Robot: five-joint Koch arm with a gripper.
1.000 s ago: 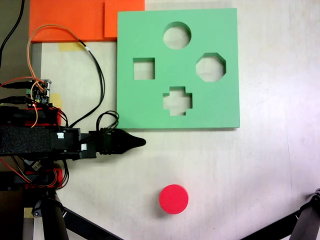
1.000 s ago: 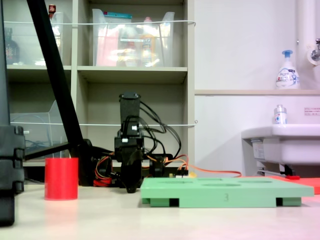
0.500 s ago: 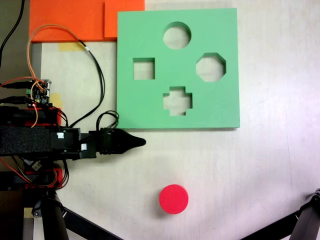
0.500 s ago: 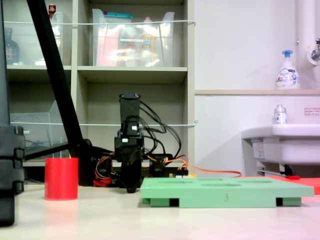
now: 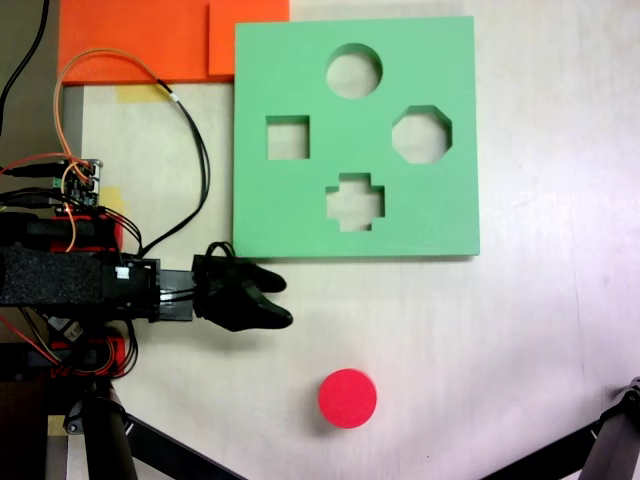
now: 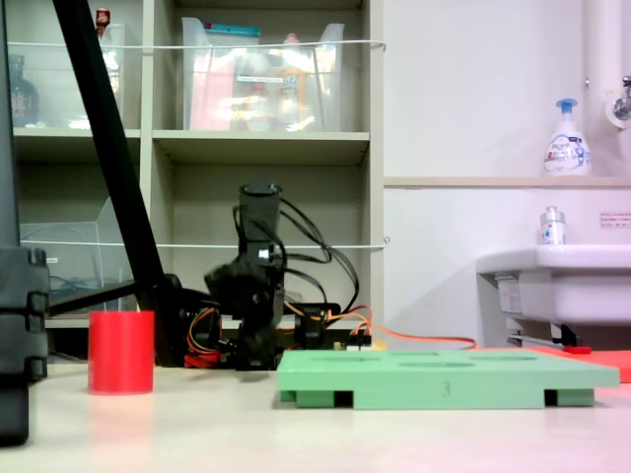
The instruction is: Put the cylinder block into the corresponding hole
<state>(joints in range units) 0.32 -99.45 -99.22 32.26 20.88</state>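
Cylinder block: a short, bright red cylinder standing upright on the pale table, its long axis vertical and its flat round top facing up. In the first exterior view only the round top shows; in the second exterior view its straight red side shows, resting flat on the surface.
Block position: near the lower middle of the first exterior view, well apart from the green board and below its lower edge; at the second exterior view's left, apart from the board.
Hole: the round cutout near the board's upper edge in the first exterior view, open, on the side of the board farthest from the block.
Other cutouts: a square one, an octagonal one and a cross-shaped one.
Gripper: black, reaching in from the first exterior view's left, tips pointing toward the first exterior view's right, between the board's lower left corner and the block, touching neither.
Jaws: spread apart in a narrow V, one tip higher than the other in the first exterior view, nothing between them.
Gripper in the second exterior view: blurred, low over the table, just left of the board.
Wires: orange and black loops beside the board's left edge in the first exterior view.
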